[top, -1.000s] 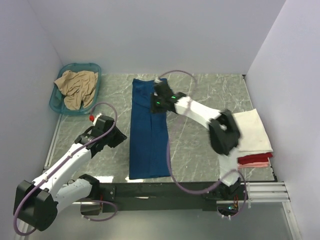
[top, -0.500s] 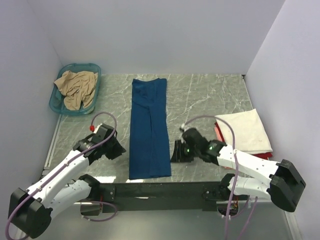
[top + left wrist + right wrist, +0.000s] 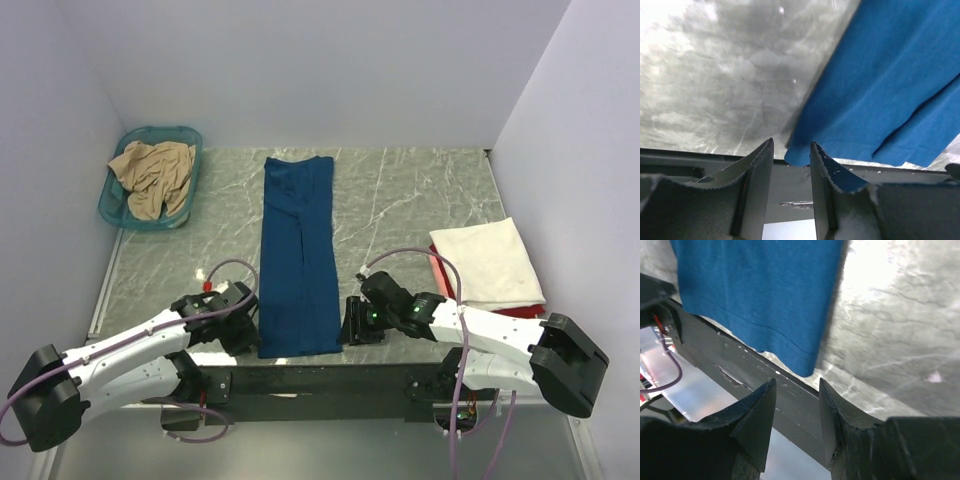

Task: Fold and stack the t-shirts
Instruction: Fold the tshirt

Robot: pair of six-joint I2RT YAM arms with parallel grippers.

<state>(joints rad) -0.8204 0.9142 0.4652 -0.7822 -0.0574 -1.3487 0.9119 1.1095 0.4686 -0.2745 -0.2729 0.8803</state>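
Note:
A dark blue t-shirt lies flat in the middle of the table, folded into a long narrow strip running from far to near. My left gripper sits low at its near left corner, open; in the left wrist view the cloth corner lies just past the gap between the fingertips of this gripper. My right gripper is open at the near right corner, and in its wrist view the hem corner hangs just above the gap of this gripper. Neither holds anything.
A teal basket at the far left holds a crumpled tan t-shirt. At the right edge a folded cream-white t-shirt tops a stack with red and pink layers. A black rail runs along the near edge.
My right arm has drawn back from the shirt's far end to its near right corner. My left arm has swung in to the near left corner. Both jaws opened slightly.

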